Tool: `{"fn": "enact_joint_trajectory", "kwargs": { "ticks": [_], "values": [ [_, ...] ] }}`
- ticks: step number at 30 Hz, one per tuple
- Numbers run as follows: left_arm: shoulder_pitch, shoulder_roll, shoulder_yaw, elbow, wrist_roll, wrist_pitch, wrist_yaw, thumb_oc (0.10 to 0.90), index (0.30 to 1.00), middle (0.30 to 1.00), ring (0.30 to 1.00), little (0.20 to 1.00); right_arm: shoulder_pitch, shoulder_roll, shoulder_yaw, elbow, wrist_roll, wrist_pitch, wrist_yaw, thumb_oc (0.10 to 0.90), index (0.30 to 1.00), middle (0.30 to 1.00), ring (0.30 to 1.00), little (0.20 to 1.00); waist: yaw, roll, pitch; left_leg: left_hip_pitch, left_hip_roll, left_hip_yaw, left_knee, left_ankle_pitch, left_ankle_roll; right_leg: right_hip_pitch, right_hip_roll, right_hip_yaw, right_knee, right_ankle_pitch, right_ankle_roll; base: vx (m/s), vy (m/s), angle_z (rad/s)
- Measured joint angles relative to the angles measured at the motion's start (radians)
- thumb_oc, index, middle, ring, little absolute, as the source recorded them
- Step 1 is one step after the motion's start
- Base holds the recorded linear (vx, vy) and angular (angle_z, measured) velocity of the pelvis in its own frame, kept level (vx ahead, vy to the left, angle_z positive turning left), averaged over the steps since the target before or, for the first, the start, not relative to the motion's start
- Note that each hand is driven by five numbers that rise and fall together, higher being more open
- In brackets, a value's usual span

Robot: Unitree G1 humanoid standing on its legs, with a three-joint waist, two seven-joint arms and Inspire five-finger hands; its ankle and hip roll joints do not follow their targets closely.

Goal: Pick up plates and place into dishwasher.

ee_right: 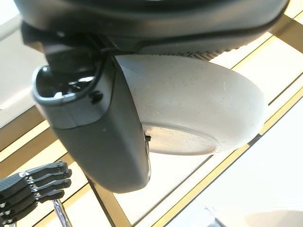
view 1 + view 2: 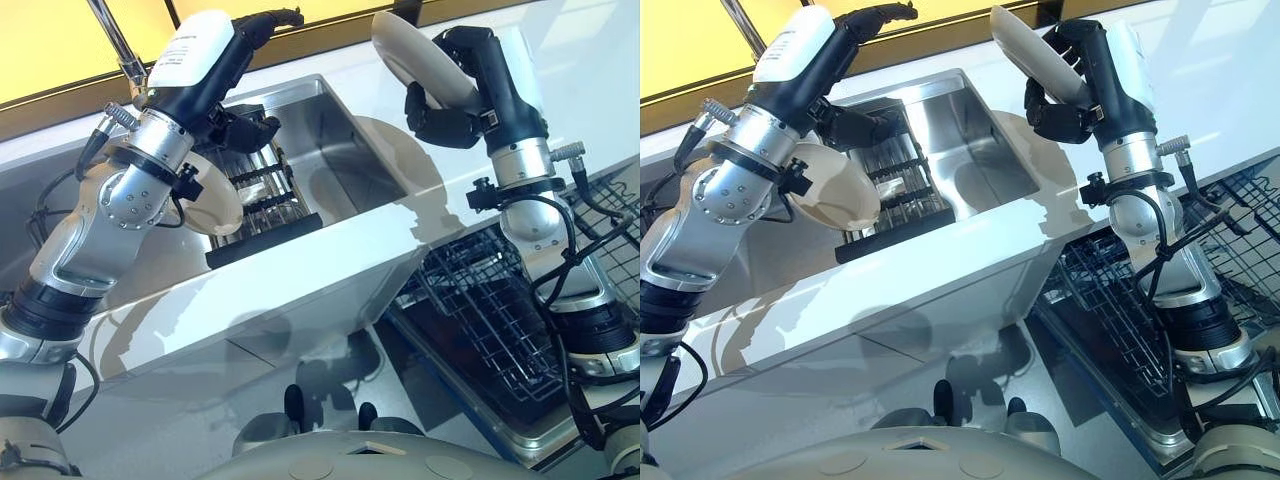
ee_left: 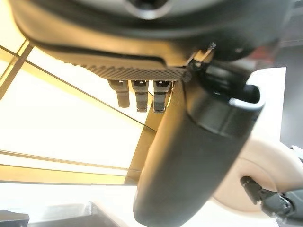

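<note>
While you look down from the head camera:
Left eye view: your right hand (image 2: 455,95) grips a cream plate (image 2: 415,60) raised above the white counter (image 2: 300,280), beside the steel sink (image 2: 345,150).
Right eye view: a second plate (image 2: 835,190) leans at the dark rack (image 2: 890,185) in the sink; the dishwasher basket (image 2: 1110,300) sits low on the right.
Left wrist view: your left hand (image 3: 142,92) is released, fingers straight.
Right wrist view: thumb curled over the plate's rim.

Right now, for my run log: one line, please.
right hand: gripping plate, raised | left hand: open over sink | dishwasher rack: open
</note>
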Motion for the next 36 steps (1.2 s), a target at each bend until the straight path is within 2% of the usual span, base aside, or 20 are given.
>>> {"fn": "enact_joint_trajectory", "kwargs": {
  "ticks": [3,5,12,15,17,20,25,32,36],
  "values": [
    [0.001,0.007,0.009,0.028,-0.001,0.000,0.017,0.800,0.900,0.900,0.900,0.900,0.024,-0.001,-0.035,0.000,0.000,-0.022,-0.061,0.100,0.300,0.300,0.300,0.200,0.002,0.000,0.000,-0.001,0.000,0.000,0.000,0.000,0.000,-0.001,0.000,0.002,0.000,0.000,0.000,0.00,0.000,0.00],
    [0.021,0.029,0.035,0.047,-0.002,-0.015,0.030,0.800,0.900,0.900,0.900,0.900,0.064,-0.002,-0.101,0.000,0.001,-0.043,-0.126,0.100,0.300,0.300,0.300,0.200,0.001,0.000,0.000,-0.001,-0.001,0.002,0.000,0.000,0.000,-0.003,-0.001,0.004,0.000,0.000,0.000,0.00,0.000,0.00],
    [0.243,0.052,0.278,0.061,-0.003,-0.064,0.051,0.800,0.900,0.900,0.900,0.900,0.363,0.003,-0.494,0.030,0.003,-0.085,-0.348,0.100,0.300,0.300,0.300,0.200,-0.013,0.000,0.000,0.014,-0.005,0.026,0.000,-0.013,-0.002,-0.002,-0.001,0.033,0.001,0.000,0.000,0.00,0.014,-0.10],
    [0.296,0.066,0.322,0.093,-0.003,-0.092,0.055,0.800,0.900,0.900,0.900,0.900,0.446,0.038,-0.579,0.079,0.003,-0.087,-0.391,0.100,0.300,0.300,0.300,0.200,-0.057,0.003,-0.001,0.017,-0.003,0.038,-0.001,-0.015,0.000,-0.004,-0.001,0.043,0.002,0.002,0.004,-0.01,0.028,-0.13],
    [0.314,0.066,0.329,0.108,-0.003,-0.107,0.055,0.800,0.900,0.900,0.900,0.900,0.481,0.055,-0.598,0.099,0.004,-0.089,-0.395,0.100,0.300,0.300,0.300,0.200,-0.071,0.006,-0.004,0.022,0.004,0.052,-0.001,-0.019,0.000,-0.007,0.000,0.059,0.002,0.005,0.007,-0.01,0.021,-0.25],
    [0.339,0.074,0.335,0.124,-0.003,-0.128,0.055,0.800,0.900,0.900,0.900,0.900,0.563,0.084,-0.600,0.138,0.016,-0.090,-0.370,0.100,0.300,0.300,0.300,0.200,-0.102,0.015,-0.009,0.028,0.005,0.072,-0.001,-0.025,0.001,-0.010,0.000,0.085,0.003,0.009,0.006,-0.01,0.024,-0.27],
    [0.340,0.076,0.339,0.125,-0.003,-0.148,0.059,0.800,0.900,0.900,0.900,0.900,0.645,0.153,-0.572,0.234,0.043,-0.100,-0.244,0.100,0.300,0.300,0.300,0.200,-0.144,0.024,-0.015,0.028,0.006,0.077,-0.003,-0.028,0.003,-0.018,0.000,0.096,0.004,0.013,0.007,0.01,0.023,-0.11],
    [0.340,0.077,0.339,0.125,-0.045,-0.129,0.063,0.800,0.900,0.900,0.900,0.900,0.679,0.160,-0.384,0.316,0.039,-0.092,0.003,0.100,0.300,0.300,0.300,0.200,-0.148,0.031,-0.019,0.029,0.007,0.075,-0.004,-0.029,0.002,-0.020,0.000,0.103,0.004,0.016,0.008,0.00,0.002,-0.03],
    [0.340,0.068,0.339,0.125,-0.104,-0.076,0.074,0.800,0.900,0.900,0.900,0.900,0.682,0.159,-0.311,0.316,0.032,-0.082,0.063,0.100,0.300,0.300,0.300,0.200,-0.127,0.030,-0.020,0.026,0.006,0.070,-0.002,-0.028,0.003,-0.019,-0.002,0.089,0.003,0.016,0.008,0.00,-0.021,0.04]
  ]
}}
